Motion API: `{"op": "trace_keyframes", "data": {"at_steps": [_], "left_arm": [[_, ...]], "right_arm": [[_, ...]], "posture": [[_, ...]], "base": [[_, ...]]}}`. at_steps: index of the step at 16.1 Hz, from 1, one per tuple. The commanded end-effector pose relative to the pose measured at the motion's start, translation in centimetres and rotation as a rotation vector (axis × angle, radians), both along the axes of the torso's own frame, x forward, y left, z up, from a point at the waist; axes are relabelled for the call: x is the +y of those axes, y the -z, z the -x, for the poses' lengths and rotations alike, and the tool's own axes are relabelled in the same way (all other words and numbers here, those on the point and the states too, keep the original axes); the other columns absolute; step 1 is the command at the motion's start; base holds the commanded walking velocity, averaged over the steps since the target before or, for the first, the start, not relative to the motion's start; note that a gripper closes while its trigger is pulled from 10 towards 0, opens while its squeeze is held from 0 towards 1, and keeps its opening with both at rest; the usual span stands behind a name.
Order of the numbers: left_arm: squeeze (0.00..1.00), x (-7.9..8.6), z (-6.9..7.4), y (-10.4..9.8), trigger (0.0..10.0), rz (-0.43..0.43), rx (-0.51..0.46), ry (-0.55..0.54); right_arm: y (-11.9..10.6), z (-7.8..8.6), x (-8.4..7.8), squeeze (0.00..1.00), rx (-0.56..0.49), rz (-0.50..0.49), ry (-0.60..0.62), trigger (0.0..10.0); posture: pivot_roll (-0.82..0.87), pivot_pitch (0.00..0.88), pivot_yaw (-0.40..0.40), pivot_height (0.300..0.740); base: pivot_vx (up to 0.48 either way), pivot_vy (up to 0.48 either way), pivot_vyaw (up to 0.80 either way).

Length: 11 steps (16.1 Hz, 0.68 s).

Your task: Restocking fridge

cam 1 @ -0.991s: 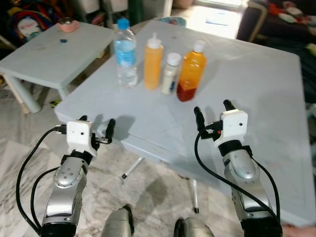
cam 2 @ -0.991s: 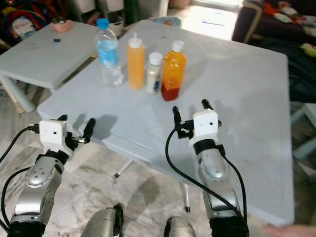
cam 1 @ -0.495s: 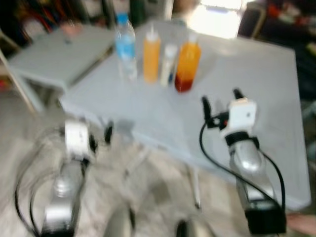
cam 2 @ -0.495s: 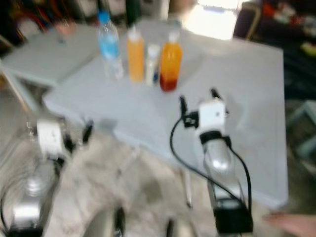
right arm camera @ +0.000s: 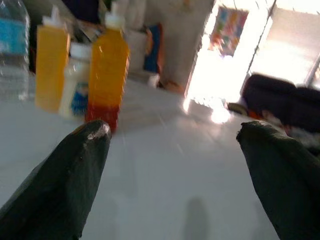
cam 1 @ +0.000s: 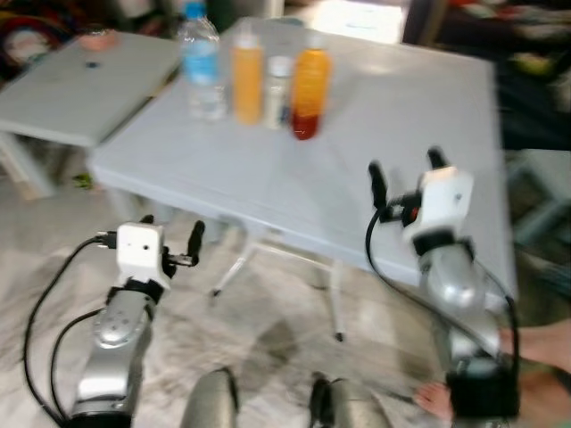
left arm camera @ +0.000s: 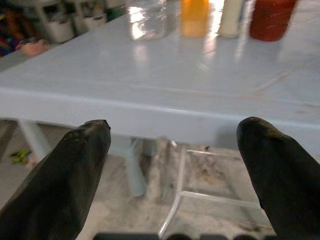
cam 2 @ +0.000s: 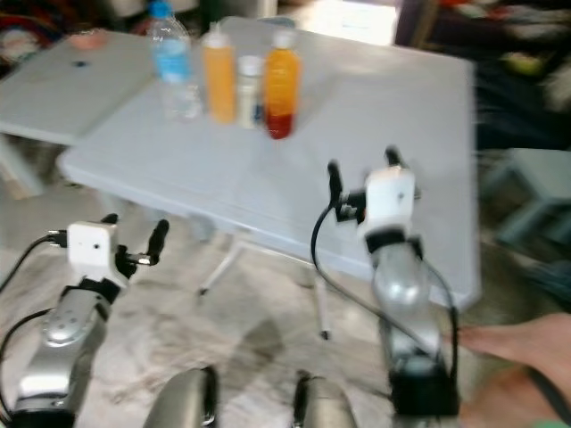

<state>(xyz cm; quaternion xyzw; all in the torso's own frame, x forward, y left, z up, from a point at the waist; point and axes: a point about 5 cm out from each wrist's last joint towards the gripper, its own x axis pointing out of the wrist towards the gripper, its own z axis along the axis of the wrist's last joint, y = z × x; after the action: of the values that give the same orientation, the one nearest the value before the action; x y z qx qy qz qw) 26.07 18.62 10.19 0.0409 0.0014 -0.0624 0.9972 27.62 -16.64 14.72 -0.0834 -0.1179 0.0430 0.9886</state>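
Pale-blue table [cam 1: 419, 98] w/ four bottles [cam 1: 254, 67] at far corner; left gripper [cam 1: 169, 239] & right gripper [cam 1: 403, 169] both spread wide, holding nothing.

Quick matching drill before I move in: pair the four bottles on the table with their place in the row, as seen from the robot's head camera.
Things:
1. water bottle
2. yellow squeeze bottle
3. small white bottle
4. orange juice bottle

Places:
A. right end of the row
B. second from the left
C. left end of the row
D. second from the right

Pairs: 1-C, 2-B, 3-D, 4-A

All four stand upright on the grey table. The left pincer and the right pincer are both open and holding nothing.
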Motion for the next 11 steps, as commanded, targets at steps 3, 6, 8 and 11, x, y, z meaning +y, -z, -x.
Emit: {"op": "trace_keyframes", "data": {"at_steps": [3,6,8,11], "left_arm": [[0.00,1.2,0.8,0.4,10.0,0.034,0.010,-0.047],[0.00,1.0,0.0,0.2,10.0,0.030,-0.001,-0.099],[0.00,0.0,-0.4,-0.4,10.0,0.036,-0.019,-0.060],[0.00,-0.7,-0.4,0.1,10.0,0.025,0.014,0.023]], "right_arm": [[1.2,1.5,0.5,0.00,0.053,-0.068,0.014,10.0],[3.3,3.2,-0.3,0.00,0.149,-0.117,0.061,10.0],[3.1,3.3,-0.8,0.00,0.148,-0.112,0.071,10.0],[2.6,4.7,-0.9,0.00,0.162,-0.082,0.015,10.0]], "posture": [[0.01,0.094,-0.006,0.740],[0.01,0.080,0.006,0.740],[0.00,0.085,0.030,0.740],[-0.04,0.094,0.081,0.740]], "base": [[0.000,0.000,0.00],[0.000,0.000,0.00],[0.000,0.000,0.00],[0.000,0.000,0.00]]}}
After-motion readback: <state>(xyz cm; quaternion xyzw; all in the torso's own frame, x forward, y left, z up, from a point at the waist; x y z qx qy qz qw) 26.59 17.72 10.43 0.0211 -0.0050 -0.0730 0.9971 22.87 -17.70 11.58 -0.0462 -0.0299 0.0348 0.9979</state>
